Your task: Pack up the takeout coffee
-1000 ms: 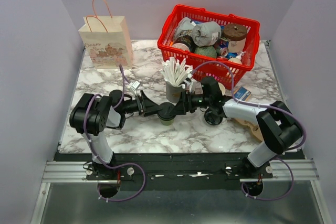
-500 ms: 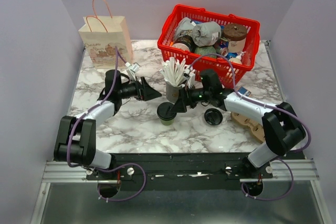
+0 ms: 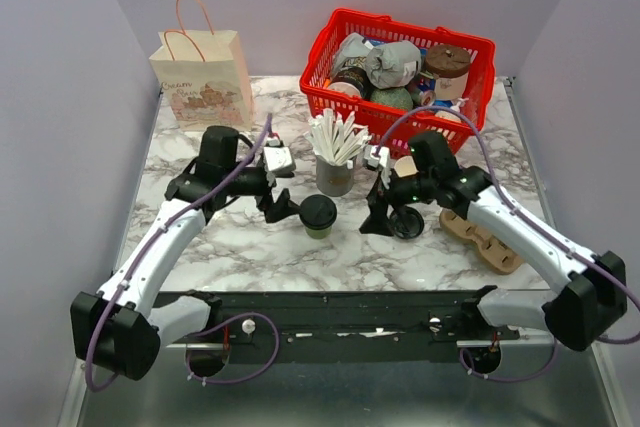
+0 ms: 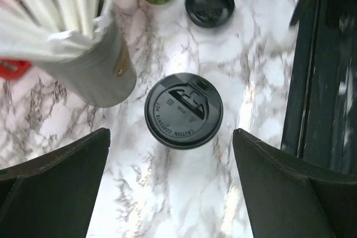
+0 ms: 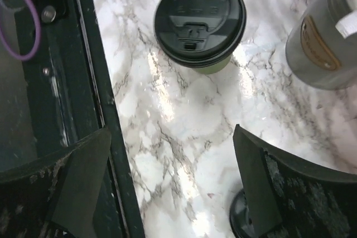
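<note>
The takeout coffee [image 3: 318, 214], a dark-green cup with a black lid, stands upright on the marble table in front of the grey cup of white sticks [image 3: 335, 162]. My left gripper [image 3: 278, 205] hovers just left of it, open and empty. My right gripper [image 3: 378, 219] hovers just right of it, open and empty. In the left wrist view the lid [image 4: 183, 110] lies ahead of the open left gripper [image 4: 173, 193], with nothing between the fingers. In the right wrist view the coffee [image 5: 199, 20] stands ahead of the open right gripper [image 5: 167, 193].
A paper bag [image 3: 203, 82] stands at the back left. A red basket [image 3: 400, 67] full of goods is at the back right. A loose black lid [image 3: 407, 222] and a lidless green cup [image 3: 405, 167] sit right of the coffee. A cardboard cup carrier lies further right.
Both grippers were at the coffee's sides a second ago. Both have drawn back and risen, and the cup stands alone in the same place.
</note>
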